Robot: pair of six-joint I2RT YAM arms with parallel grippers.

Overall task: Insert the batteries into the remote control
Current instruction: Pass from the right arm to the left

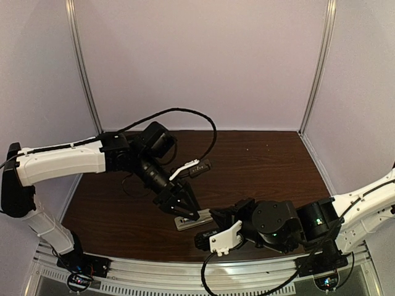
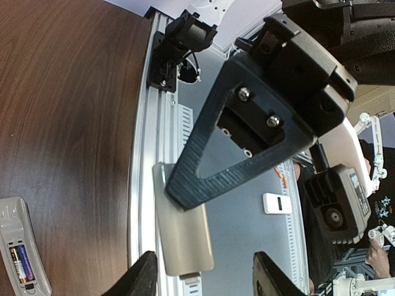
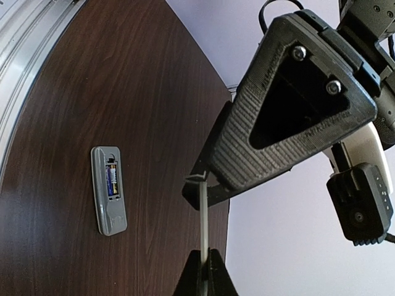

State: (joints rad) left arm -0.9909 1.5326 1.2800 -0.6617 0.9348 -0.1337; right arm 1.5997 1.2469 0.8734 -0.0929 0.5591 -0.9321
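Note:
The remote control (image 3: 110,213) lies back up on the brown table, its compartment uncovered and a blue-purple battery (image 3: 112,182) seated inside. In the left wrist view the remote (image 2: 12,228) and battery (image 2: 20,262) sit at the lower left. My right gripper (image 3: 205,268) is shut on one end of a thin beige battery cover (image 3: 203,216), held off the table. My left gripper (image 2: 207,277) is open, its fingers on either side of the cover (image 2: 182,240), apart from it. From above, the left gripper (image 1: 185,209) hangs high over the remote (image 1: 184,223), and the right gripper (image 1: 217,217) meets it from the right.
An aluminium rail (image 1: 185,271) runs along the table's near edge, well below both grippers. A small white device (image 2: 278,203) lies on the grey floor beyond it. Pale booth walls close in the table (image 1: 265,166) at the back and sides.

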